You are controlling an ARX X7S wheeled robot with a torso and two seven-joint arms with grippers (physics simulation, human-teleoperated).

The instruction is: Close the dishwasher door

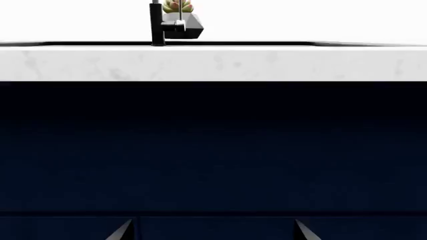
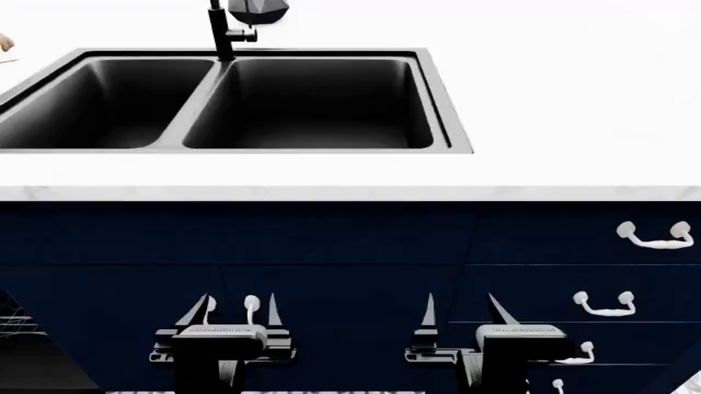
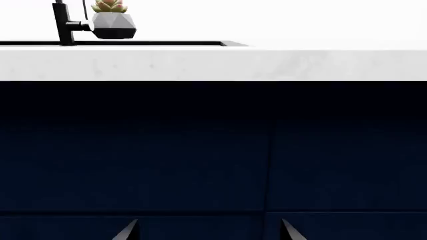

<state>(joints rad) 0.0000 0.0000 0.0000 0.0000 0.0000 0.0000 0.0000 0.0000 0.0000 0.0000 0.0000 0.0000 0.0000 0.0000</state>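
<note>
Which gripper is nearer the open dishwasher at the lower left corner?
Left. The left gripper hangs open just beside the dishwasher opening; the right gripper, also open, sits farther off, before the drawers.

Black faucet (image 1: 158, 25) above white countertop (image 1: 213, 62); navy cabinet front (image 1: 213, 150) below.

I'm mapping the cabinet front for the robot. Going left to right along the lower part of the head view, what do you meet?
Dishwasher rack at the edge → left pincer → right pincer → white drawer handles.
</note>
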